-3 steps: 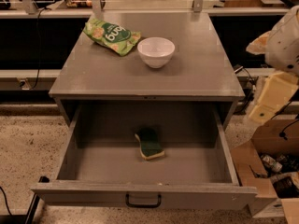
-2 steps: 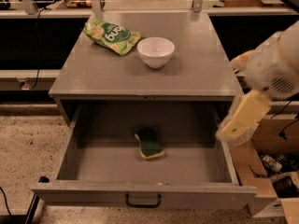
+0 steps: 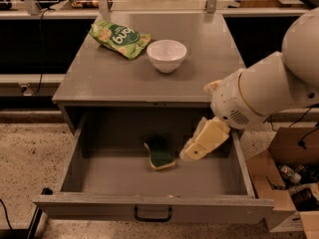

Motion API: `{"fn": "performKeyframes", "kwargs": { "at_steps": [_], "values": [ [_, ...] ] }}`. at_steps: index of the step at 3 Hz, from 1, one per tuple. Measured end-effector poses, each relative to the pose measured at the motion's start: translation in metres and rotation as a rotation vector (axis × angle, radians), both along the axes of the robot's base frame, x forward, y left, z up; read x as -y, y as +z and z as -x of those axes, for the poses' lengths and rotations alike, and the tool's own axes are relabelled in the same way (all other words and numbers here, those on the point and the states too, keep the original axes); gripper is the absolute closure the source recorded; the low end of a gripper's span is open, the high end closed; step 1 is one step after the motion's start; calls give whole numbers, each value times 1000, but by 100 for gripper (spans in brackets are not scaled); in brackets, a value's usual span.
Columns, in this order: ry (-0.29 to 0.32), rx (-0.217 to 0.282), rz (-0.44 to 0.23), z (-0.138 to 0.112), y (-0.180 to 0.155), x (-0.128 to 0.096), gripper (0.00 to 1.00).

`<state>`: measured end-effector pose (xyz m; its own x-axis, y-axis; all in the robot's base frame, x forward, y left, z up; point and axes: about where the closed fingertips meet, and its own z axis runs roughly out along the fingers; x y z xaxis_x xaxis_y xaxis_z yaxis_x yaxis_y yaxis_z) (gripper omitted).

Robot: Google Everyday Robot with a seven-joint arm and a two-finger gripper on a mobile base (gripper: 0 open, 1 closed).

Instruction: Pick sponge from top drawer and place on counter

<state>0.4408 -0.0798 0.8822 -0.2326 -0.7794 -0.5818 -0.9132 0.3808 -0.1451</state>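
The step in hand is the reach into the drawer, with the grasp itself not yet made. The top drawer [image 3: 99,209] is pulled fully out, its dark pull handle [image 3: 152,215] centred on the front panel. The sponge [image 3: 160,153] lies on the drawer floor a little right of centre, about midway between the back wall and the front panel. Its dark green scrub face is up, and a strip of pale yellow foam shows along the edge nearest the front.

The gripper [image 3: 192,151] hangs inside the drawer toward its right wall, slanting down and to the left from the arm's wrist, which sits over the counter's front right corner. Its tip is just beside the sponge's right edge and looks apart from it, though motion blur makes a light touch hard to rule out. The gripper is fully open; it has hold of nothing, since the sponge lies flat and free on the floor.

The next move probably calls for a short shift left, so that the tool is over the sponge rather than beside it, then a descent to grip across its narrow waist. After that comes a lift clear of the front panel. The counter [image 3: 199,78] has bare space along its front edge and right side, away from the green snack bag [image 3: 118,38] at the back left and the white bowl [image 3: 166,55] near the middle.
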Motion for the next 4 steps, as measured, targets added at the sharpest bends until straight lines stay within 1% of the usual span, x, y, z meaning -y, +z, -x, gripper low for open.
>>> {"fn": "performKeyframes", "kwargs": {
  "at_steps": [1, 2, 3, 4],
  "values": [
    [-18, -28, -4, -3, -11, -4, 0],
    [-42, -34, -56, 5, -44, -6, 0],
    [-78, 19, -98, -9, -85, -6, 0],
    [-121, 110, -141, -37, -104, -7, 0]
  ]
}}
